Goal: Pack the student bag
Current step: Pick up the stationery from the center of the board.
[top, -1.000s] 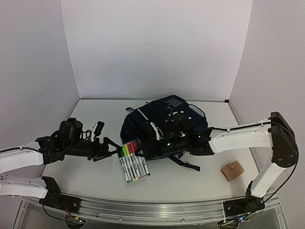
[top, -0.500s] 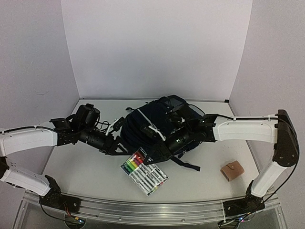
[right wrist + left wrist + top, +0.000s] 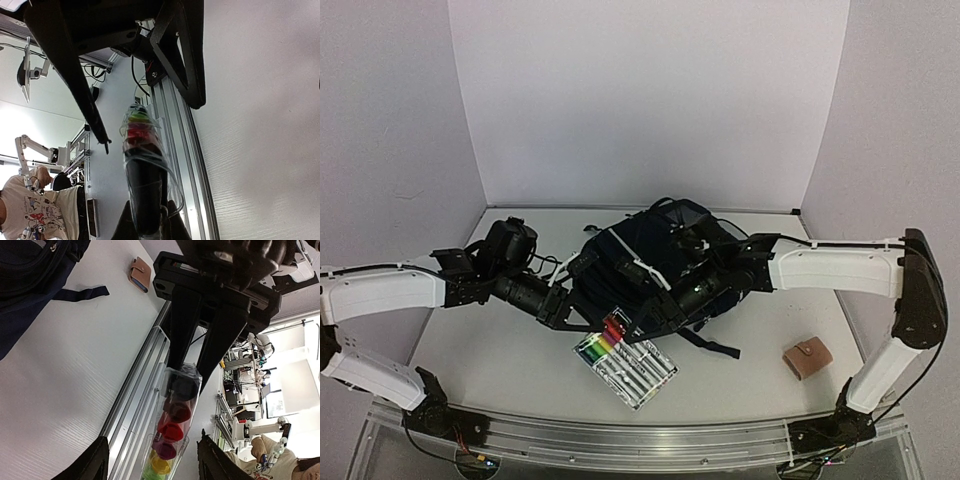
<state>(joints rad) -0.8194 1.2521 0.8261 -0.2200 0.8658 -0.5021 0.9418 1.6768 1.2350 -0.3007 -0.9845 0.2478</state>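
Observation:
The student bag (image 3: 655,255), a dark navy backpack, lies at the table's middle; its edge shows in the left wrist view (image 3: 30,285). In front of it a clear case of coloured markers (image 3: 625,362) is tipped up by one edge. My right gripper (image 3: 628,318) (image 3: 147,227) is shut on the case's black-marker edge (image 3: 142,165). My left gripper (image 3: 578,312) (image 3: 152,440) faces the cap end of the marker case (image 3: 172,425). Its fingers (image 3: 95,462) stand open on either side of the case without touching it.
A tan wallet (image 3: 807,358) (image 3: 140,274) lies on the table at the right. A loose dark strap (image 3: 710,345) trails from the bag toward the front. The aluminium rail (image 3: 640,440) runs along the near edge.
My left arm has swung right to the marker case, its jaws narrowing around it. My right gripper has turned the case and tipped one edge up beside the bag.

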